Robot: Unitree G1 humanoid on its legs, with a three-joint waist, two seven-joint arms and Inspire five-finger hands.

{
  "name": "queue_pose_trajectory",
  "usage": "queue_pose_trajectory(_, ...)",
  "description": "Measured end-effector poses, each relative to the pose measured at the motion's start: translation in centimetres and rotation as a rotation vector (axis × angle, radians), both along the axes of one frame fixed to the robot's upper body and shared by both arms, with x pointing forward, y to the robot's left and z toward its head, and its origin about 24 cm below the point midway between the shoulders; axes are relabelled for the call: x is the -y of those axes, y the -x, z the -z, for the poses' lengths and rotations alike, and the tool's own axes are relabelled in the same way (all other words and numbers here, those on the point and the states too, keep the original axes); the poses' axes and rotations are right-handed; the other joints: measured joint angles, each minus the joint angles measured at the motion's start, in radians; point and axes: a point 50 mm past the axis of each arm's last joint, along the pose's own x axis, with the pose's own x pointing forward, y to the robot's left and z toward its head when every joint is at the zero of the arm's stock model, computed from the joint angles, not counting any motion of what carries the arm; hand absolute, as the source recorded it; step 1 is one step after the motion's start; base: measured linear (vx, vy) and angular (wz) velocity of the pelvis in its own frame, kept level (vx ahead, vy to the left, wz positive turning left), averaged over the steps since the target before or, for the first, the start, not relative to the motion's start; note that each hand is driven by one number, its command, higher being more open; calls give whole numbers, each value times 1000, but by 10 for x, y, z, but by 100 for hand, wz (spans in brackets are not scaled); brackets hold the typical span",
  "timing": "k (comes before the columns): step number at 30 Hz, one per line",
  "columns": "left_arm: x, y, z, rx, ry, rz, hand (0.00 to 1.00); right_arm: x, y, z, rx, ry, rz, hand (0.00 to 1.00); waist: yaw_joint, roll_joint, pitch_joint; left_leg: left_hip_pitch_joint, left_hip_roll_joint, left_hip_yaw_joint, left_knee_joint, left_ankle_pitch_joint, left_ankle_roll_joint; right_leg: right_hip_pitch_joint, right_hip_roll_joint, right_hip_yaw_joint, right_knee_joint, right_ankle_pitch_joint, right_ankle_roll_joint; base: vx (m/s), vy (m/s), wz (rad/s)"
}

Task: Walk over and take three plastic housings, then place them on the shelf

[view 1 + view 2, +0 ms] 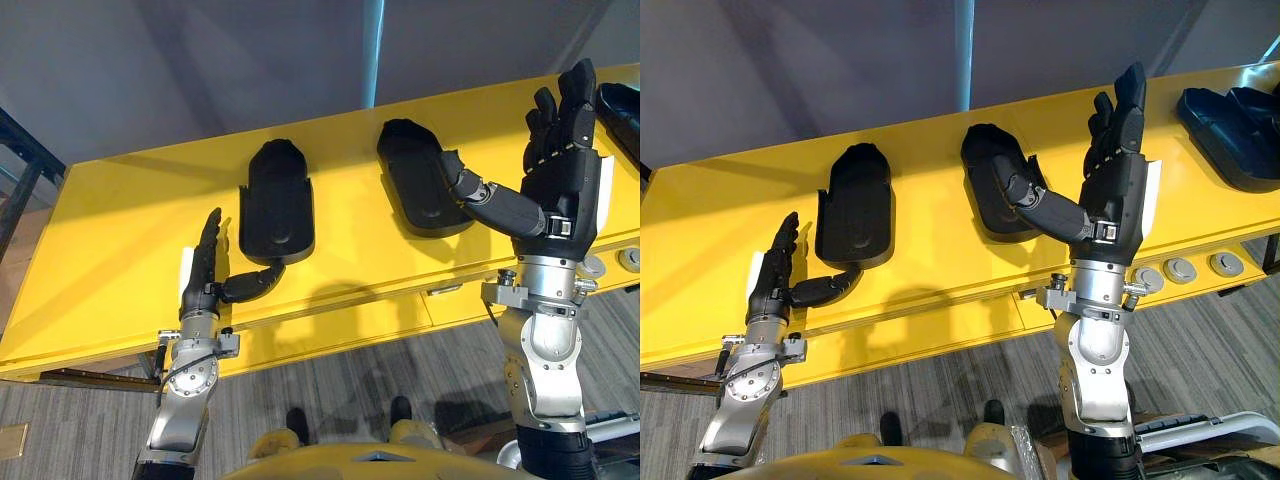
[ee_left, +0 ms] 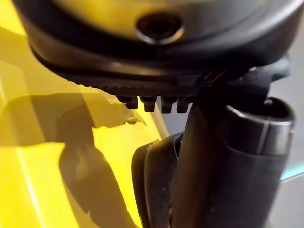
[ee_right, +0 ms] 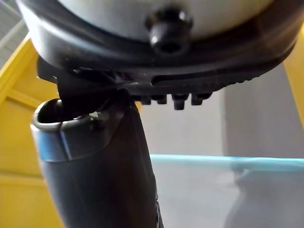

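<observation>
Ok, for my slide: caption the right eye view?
Open left hand beside the left housing, open right hand raised by the middle housing, more housings at the right end of the yellow table.

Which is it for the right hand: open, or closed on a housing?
Open. The right hand has straight fingers, thumb stuck out sideways, holding nothing; the nearest housing lies on the yellow table.

Rightmost housing (image 1: 622, 120) partly off-frame
</observation>
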Motion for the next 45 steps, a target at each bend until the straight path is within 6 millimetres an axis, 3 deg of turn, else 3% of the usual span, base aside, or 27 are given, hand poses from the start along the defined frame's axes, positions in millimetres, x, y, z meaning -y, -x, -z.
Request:
queue_pose_trajectory(9,7,7,-11,51,228,142,100,0,3,7,-27,-32,8,100,-1,-7,-7,-4,0,-5,1,-1,0,0,-1,-5,-2,0,0,0,0,0)
queue_pose_trajectory(13,1,14,-35,189,252,136,100,2,7,18,-88,-64,10,100,1,-8,-8,-3,1,-7,0,-1,0,4,0,-8,-3,0,0,0,0,0)
queue_pose_trajectory(18,-20,28,-74,468,249,33,100,10,13,33,-174,-110,53,100,-1,-10,-19,5,1,-5,-4,-3,-1,12,1,-8,-11,0,0,-1,0,-1)
queue_pose_trajectory(22,-21,34,-93,617,257,46,100,18,17,45,-240,-157,103,100,-6,-17,-43,28,2,26,-20,-6,-3,13,7,21,-20,3,0,13,5,-22)
queue_pose_trajectory(28,2,18,-99,666,429,190,100,31,28,59,-326,-177,180,100,-63,-38,-55,61,11,159,-19,-30,-12,-26,33,155,-43,38,2,-10,12,-69)
queue_pose_trajectory(34,20,-9,-88,602,557,256,100,68,58,78,-424,-189,309,100,-175,-42,-63,103,46,335,58,-115,-39,-57,86,338,-58,65,5,-8,-18,-89)
queue_pose_trajectory(38,34,-17,-79,522,595,270,100,72,65,79,-420,-200,284,100,-218,-36,-65,112,74,385,121,-161,-49,-59,117,404,-70,76,4,2,-44,-62)
queue_pose_trajectory(39,36,-17,-78,512,602,265,100,71,64,78,-405,-213,252,100,-214,-34,-66,101,76,340,155,-180,-36,-66,128,425,-69,80,0,-18,-59,-73)
queue_pose_trajectory(40,35,-17,-77,512,605,251,100,66,60,76,-382,-209,208,100,-194,-26,-65,78,77,220,191,-205,-15,-84,141,458,-66,85,-2,-31,-62,-77)
queue_pose_trajectory(41,34,-17,-77,513,610,233,100,62,56,74,-370,-204,183,100,-183,-18,-64,62,76,160,210,-225,-10,-94,148,472,-65,86,0,-60,-53,-87)
queue_pose_trajectory(43,30,-16,-76,518,633,159,100,47,38,68,-333,-185,79,100,-144,25,-47,16,65,-26,290,-308,-6,-122,174,530,-53,87,2,-95,30,-77)
queue_pose_trajectory(45,28,-12,-72,507,605,123,100,36,24,71,-348,-181,13,100,-123,32,-44,-1,44,-92,323,-334,12,-136,176,551,-36,87,2,-98,107,-40)
